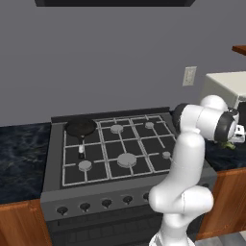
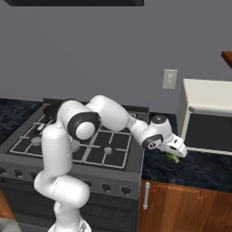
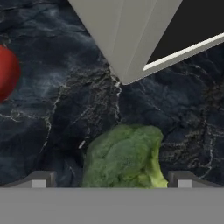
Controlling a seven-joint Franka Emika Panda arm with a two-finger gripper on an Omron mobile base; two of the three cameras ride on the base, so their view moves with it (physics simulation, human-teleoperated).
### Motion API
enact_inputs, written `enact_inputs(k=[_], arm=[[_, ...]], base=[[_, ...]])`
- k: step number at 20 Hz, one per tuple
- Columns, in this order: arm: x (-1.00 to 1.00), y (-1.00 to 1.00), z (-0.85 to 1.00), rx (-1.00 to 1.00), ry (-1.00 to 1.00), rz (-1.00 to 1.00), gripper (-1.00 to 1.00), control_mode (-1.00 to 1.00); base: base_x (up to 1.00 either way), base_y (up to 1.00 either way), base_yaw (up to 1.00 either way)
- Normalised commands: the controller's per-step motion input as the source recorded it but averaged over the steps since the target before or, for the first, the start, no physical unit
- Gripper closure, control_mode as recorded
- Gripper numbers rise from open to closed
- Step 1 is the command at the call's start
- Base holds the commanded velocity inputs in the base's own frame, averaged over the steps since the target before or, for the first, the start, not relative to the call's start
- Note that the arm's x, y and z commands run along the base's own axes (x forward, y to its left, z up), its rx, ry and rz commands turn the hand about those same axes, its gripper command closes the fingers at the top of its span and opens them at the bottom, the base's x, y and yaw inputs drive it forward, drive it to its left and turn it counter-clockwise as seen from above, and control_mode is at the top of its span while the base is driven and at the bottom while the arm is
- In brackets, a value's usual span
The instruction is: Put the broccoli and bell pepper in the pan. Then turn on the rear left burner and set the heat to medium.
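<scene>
The broccoli (image 3: 124, 159), a lumpy green floret, lies on the dark marble counter right of the stove. My gripper (image 3: 111, 181) hangs just above it, open, with one fingertip (image 3: 40, 179) on each side and neither pressing on it. From the base, the gripper (image 2: 176, 152) is low over the counter and a bit of the broccoli (image 2: 172, 157) shows beneath it. The red bell pepper (image 3: 6, 72) rests on the counter nearby, cut off by the hand view's left edge. The black pan (image 1: 80, 127) sits on the stove's rear left burner, handle toward the front.
A white microwave (image 2: 208, 118) stands on the counter close behind the broccoli, its corner (image 3: 127, 39) near my hand. A row of knobs (image 1: 85, 206) lines the stove front. A wall outlet (image 2: 170, 79) is above the counter. Wooden cabinets sit below.
</scene>
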Motion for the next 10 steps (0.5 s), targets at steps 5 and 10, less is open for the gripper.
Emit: enact_inputs(k=[5,10], arm=[[0.11,-0.24,-0.01,0.0,0.0,0.0,-1.0,-1.0],[0.01,-0.05,-0.1,0.0,0.01,0.0,-1.0,-1.0]], base=[[0.0,0.0,0.0],[0.0,0.0,0.0]])
